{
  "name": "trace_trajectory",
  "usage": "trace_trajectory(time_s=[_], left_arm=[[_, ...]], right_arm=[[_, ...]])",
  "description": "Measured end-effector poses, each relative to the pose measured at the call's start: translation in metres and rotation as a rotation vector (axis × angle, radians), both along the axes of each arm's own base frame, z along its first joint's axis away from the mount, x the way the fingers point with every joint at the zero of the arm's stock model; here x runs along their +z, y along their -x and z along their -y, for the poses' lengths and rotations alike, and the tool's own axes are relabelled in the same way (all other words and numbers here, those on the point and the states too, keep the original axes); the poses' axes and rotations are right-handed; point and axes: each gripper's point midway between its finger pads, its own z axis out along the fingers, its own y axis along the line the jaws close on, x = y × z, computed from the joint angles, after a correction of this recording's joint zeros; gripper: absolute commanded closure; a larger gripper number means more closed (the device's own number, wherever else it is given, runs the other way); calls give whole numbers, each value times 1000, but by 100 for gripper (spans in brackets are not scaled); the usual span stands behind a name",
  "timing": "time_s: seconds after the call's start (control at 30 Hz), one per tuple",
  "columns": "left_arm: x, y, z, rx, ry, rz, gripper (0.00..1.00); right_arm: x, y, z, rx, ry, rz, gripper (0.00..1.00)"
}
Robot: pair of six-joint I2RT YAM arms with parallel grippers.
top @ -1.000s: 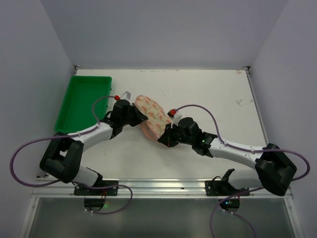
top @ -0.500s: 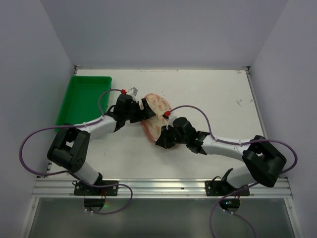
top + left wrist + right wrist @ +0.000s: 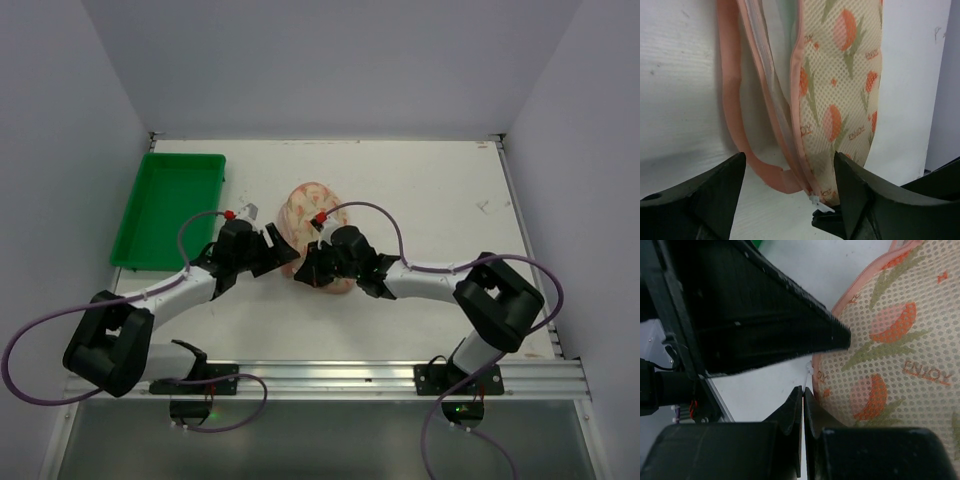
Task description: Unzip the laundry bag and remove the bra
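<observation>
1. The laundry bag [image 3: 308,208] lies on the table [image 3: 440,200] just off centre toward 11 o'clock. The green tray [image 3: 170,205] sits well apart at its 9 o'clock.
2. Progress: the unzipping looks partly done. In the left wrist view the pink edging [image 3: 730,100] has parted from the printed panel, with white zip tape showing in the gap. A bit of pale green and white fabric, likely the bra, shows inside the gap, so I judge that pulling it out is all yet to come.
3. The bag's long axis runs roughly 12 to 6 o'clock, and its near end points at the arms.
4. Left gripper [image 3: 283,252]: jaws spread, straddling the near end.
5. Right gripper [image 3: 303,272]: jaws pressed together, with the small white zip pull [image 3: 815,200] at their tips. Whether they pinch it I cannot tell.
</observation>
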Motion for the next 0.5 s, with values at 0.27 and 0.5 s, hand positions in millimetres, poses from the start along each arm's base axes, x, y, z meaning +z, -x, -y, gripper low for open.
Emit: trace_trajectory(time_s=[0.27, 0.5], left_arm=[[-13, 15, 18, -39, 21, -53, 95], [-2, 6, 25, -67, 15, -25, 100]], right_arm=[[0, -1, -1, 0, -1, 2, 100], [7, 4, 10, -3, 10, 30, 100]])
